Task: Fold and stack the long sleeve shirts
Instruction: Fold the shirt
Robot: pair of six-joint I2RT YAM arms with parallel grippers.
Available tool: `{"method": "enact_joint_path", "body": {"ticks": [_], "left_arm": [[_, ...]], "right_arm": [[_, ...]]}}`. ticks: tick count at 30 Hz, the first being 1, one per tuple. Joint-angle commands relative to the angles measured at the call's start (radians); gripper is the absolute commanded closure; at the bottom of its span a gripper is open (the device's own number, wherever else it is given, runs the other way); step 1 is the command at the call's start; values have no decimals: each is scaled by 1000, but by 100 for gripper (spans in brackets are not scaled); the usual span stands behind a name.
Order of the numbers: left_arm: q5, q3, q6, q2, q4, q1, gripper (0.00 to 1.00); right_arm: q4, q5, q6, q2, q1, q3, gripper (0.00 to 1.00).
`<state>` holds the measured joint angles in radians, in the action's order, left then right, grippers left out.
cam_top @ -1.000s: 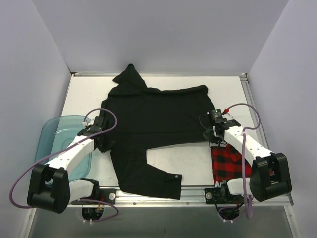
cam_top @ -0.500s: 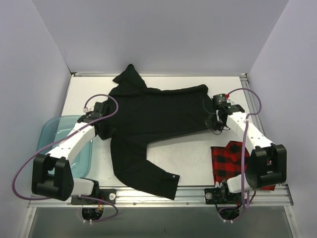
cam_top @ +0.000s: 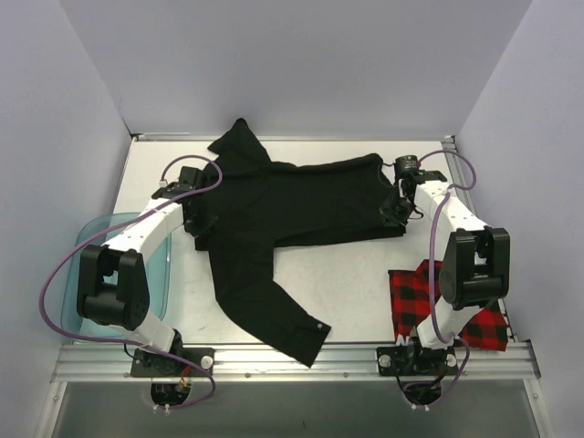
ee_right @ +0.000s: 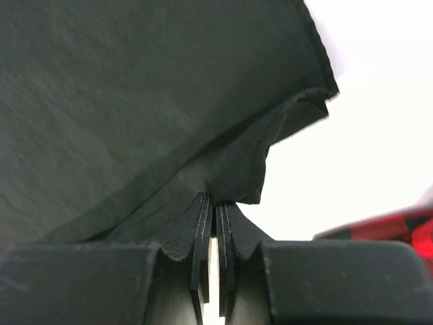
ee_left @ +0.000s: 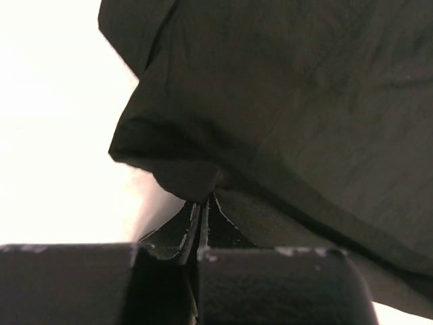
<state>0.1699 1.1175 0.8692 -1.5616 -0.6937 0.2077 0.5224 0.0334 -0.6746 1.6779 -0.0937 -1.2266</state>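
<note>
The plain black shirt lies spread across the far half of the white table, one long sleeve trailing toward the near edge. My left gripper is shut on the shirt's left edge; in the left wrist view the cloth bunches at the jaw tips. My right gripper is shut on the shirt's right edge, and in the right wrist view the black hem is pinched between the jaws. The red-and-black check shirt lies folded at the near right, partly under my right arm.
A translucent teal-blue tub hangs over the table's left edge beside the left arm. Purple-grey walls close in the back and both sides. A metal rail runs along the near edge. Purple cables loop over both arms.
Both grippers have moved away from the near edge, bringing the black shirt's near edge farther back. The sleeve's cuff stayed about where it was. The check shirt now shows more.
</note>
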Motion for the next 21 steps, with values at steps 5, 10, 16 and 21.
{"method": "enact_joint_path", "body": {"ticks": [5,10,16,21], "left_arm": [[-3,85,-19,-116,28,-21,99],[-10,107,-15,-163,42,-28,98],[-13,149,-22,-212,43,-36,89],[-15,162,-26,-204,43,-37,69]], "right_arm": [[45,11,29,140,14,-114,92],[48,17,38,216,18,-169,89],[50,10,44,267,28,-198,84],[51,-19,64,260,43,-215,71]]}}
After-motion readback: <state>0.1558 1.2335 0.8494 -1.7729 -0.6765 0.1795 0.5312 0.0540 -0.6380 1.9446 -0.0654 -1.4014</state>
